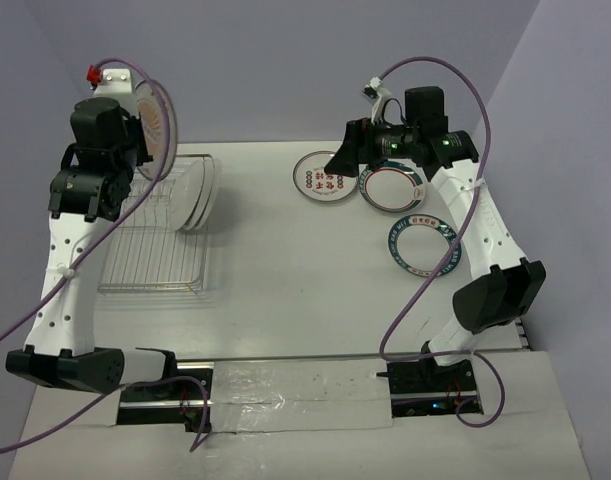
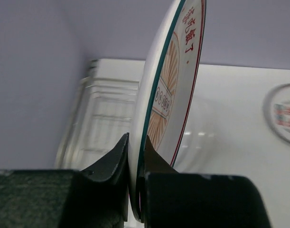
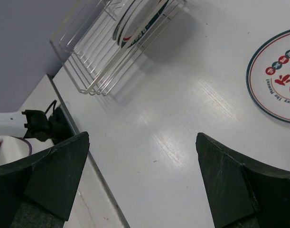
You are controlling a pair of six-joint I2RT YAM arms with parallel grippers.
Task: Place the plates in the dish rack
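Here, my left gripper (image 2: 135,154) clamped the sunburst plate (image 2: 169,90) upright by its lower rim, with the dish rack (image 2: 104,118) beyond the fingertips. My right gripper (image 3: 141,142) stood wide open, holding nothing; a teal-rimmed plate (image 3: 277,76) lay flat ahead to its right.

Bright, even overhead light; soft shadows; glare on table (image 3: 182,137); left wrist-cam bg blurry.

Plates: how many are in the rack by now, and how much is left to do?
Done: a few plates stand on edge at the far end of the rack. In hand: the left gripper clamps the sunburst plate upright, not yet racked. Left: three lie flat on the table: a red-marked plate, a middle plate and a near plate, with the open right gripper by them.
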